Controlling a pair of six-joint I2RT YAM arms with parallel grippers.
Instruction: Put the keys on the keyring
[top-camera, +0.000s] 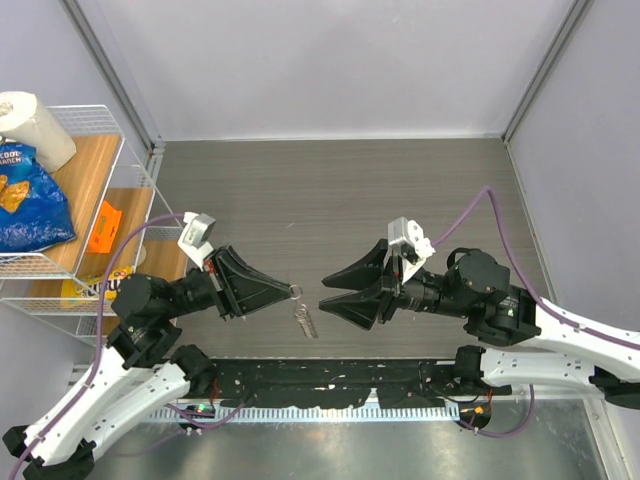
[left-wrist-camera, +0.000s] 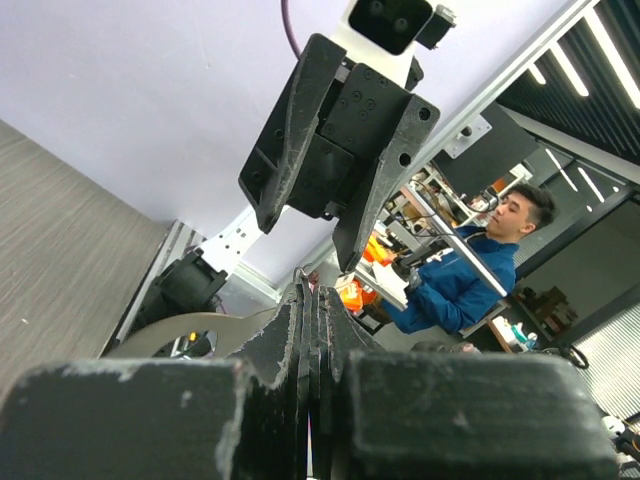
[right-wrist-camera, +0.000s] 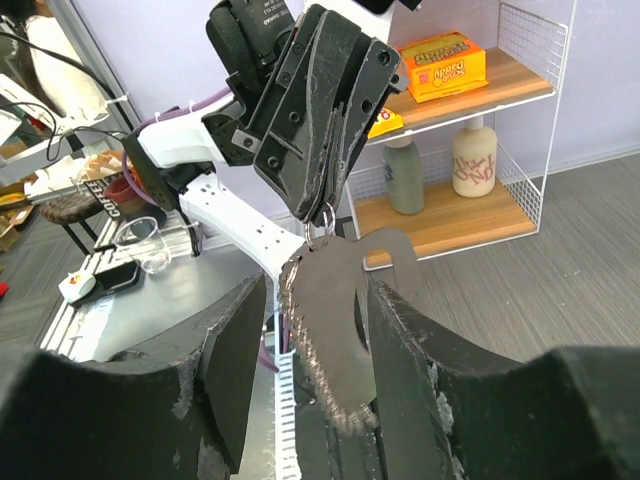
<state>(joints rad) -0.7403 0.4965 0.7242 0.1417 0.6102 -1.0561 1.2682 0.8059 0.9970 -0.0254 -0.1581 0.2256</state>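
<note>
High over the table (top-camera: 400, 190), the left gripper (top-camera: 287, 291) is clamping the keyring (top-camera: 297, 291), a key (top-camera: 305, 321) dangling beneath, while the right gripper (top-camera: 322, 294) is hovering half open alongside, and should be closing squarely on that key without twisting the ring.

In the top view, the keys (top-camera: 305, 320) hung under the keyring (top-camera: 296, 291) are too small to be counted. In the right wrist view a key (right-wrist-camera: 340, 310) is seen close up, its colour grey. In the left wrist view the keyring is nearly hidden between the left fingers (left-wrist-camera: 270, 350).
</note>
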